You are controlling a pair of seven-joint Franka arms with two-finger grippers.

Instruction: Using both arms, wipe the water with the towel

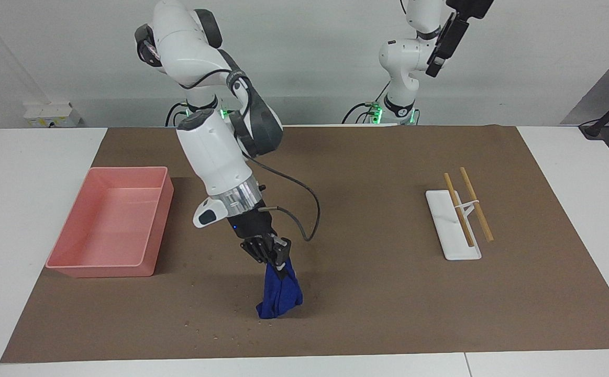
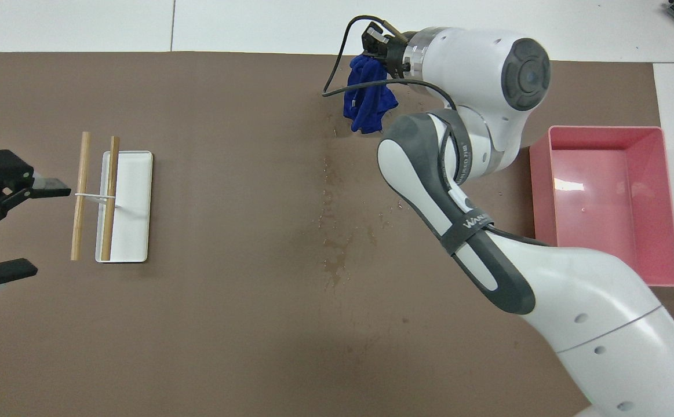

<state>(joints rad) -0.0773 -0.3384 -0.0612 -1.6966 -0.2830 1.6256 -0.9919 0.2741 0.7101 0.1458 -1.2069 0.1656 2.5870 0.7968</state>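
My right gripper is shut on the top of the royal-blue towel, which hangs down bunched, its lower end touching the brown mat near the table edge farthest from the robots. In the overhead view the right gripper sits above the towel. Water lies as dark wet patches and drops on the mat, nearer to the robots than the towel. My left gripper is open and empty, held high at the left arm's end, where the left arm is moving.
A pink tray stands at the right arm's end, also in the overhead view. A white flat tray with two wooden sticks across it lies toward the left arm's end.
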